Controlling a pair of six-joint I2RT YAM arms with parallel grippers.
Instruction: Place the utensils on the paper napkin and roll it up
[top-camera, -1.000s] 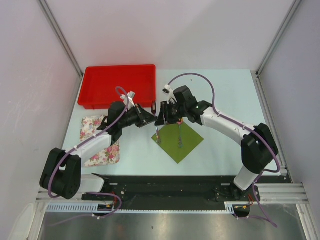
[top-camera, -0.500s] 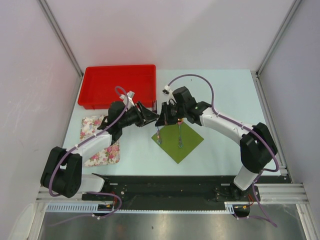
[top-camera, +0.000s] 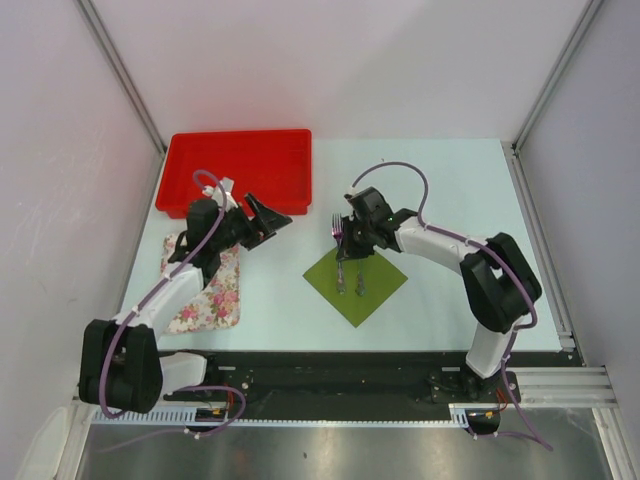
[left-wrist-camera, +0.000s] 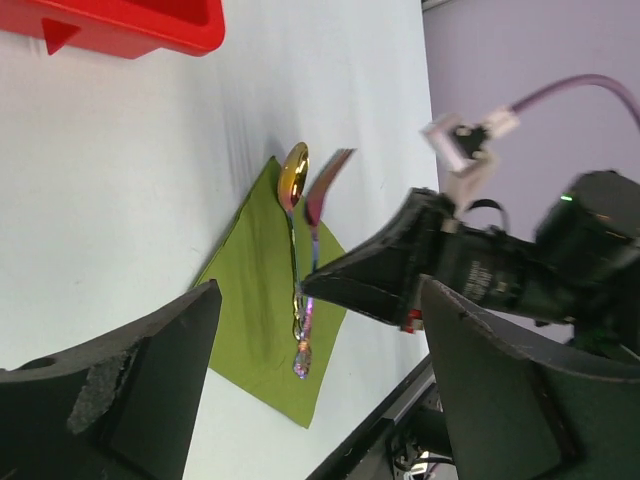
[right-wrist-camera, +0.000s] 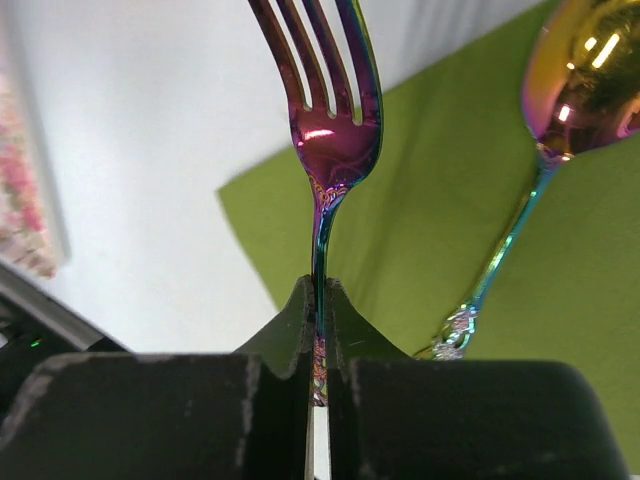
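- Floral cloth (top-camera: 205, 295): pink and white, flat at the near left of the pale counter (top-camera: 450, 190), partly under the left arm.
- Red tray (top-camera: 238, 165): far left of the counter, just behind the cloth.
- Left hand (top-camera: 266, 214): spread wide, gripping nothing, poised by the tray's near right corner, well apart from the napkin.
- Paper napkin (top-camera: 372, 290): olive green, flat and unrolled, set corner-on like a diamond near mid-counter.
- Fork (right-wrist-camera: 335, 140): pink-purple with an iridescent sheen, pinched by the handle. Tines pointing away over the napkin's far left edge, just left of the spoon.
- Spoon (left-wrist-camera: 293, 172): shiny golden-orange bowl and slim rainbow-tinted handle, lying on the napkin. Bowl towards the far corner, handle running back towards the near side.
- Right hand (right-wrist-camera: 318, 300): pressed together on the fork's handle, over the far part of the napkin.
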